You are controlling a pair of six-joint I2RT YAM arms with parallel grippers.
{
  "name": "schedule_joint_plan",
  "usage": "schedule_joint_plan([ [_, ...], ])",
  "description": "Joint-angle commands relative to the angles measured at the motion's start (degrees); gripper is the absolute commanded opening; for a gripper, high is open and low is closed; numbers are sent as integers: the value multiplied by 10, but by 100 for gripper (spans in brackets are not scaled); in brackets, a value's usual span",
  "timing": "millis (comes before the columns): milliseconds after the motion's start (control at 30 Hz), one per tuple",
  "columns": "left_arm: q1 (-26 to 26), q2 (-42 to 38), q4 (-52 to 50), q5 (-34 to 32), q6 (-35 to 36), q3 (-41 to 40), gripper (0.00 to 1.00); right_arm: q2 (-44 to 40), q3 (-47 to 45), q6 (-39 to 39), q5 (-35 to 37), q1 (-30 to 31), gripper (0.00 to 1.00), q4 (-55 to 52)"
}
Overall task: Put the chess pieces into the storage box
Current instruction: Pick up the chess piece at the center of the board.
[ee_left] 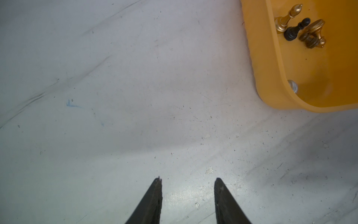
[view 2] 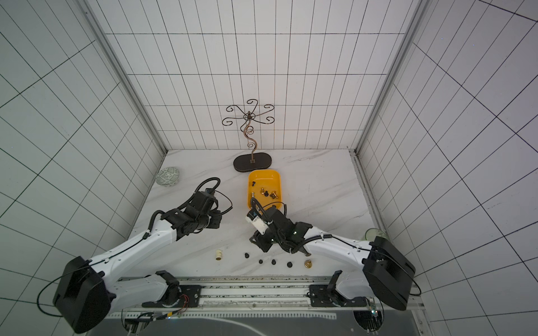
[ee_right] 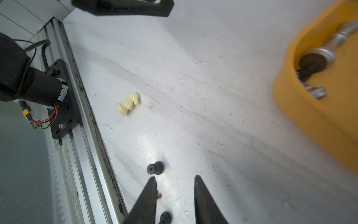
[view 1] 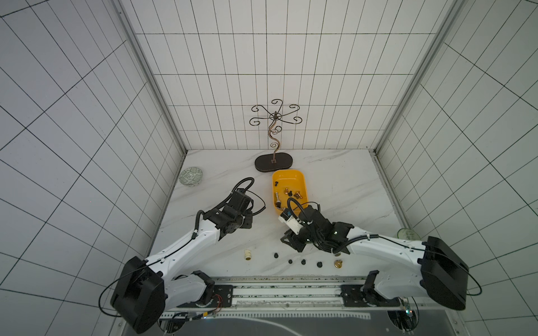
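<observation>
Six pieces [view 1: 290, 261] lie in a row by the front edge: cream one [ee_right: 128, 103] on its side at L end, four black pawns [view 1: 303, 262], brass one [view 1: 338, 263] at R end. R gripper [ee_right: 175, 177] sits near the pawns, jaws apart, gripping nothing; one pawn [ee_right: 155, 168] lies just off a fingertip. L gripper [ee_left: 188, 179] is likewise open & empty, over bare table [ee_left: 116, 116] beside box [ee_left: 271, 77]. Box holds brass, silver & black pieces. Behind it: stand [view 1: 273, 163]; bowl [view 1: 190, 176] far L.
</observation>
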Motion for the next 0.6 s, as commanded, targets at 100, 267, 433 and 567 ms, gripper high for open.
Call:
schedule_joint_plan([
  [100,24,-26,13,16,-10,-20,44,59,-6,-8,47,57,34,26],
  [267,39,-37,16,26,-9,-33,44,97,8,-20,74,81,34,21],
  [433,42,-42,17,31,-8,-38,44,118,24,-24,95,91,35,18],
  [567,42,-47,18,32,-8,-41,44,128,28,-24,97,93,35,19],
])
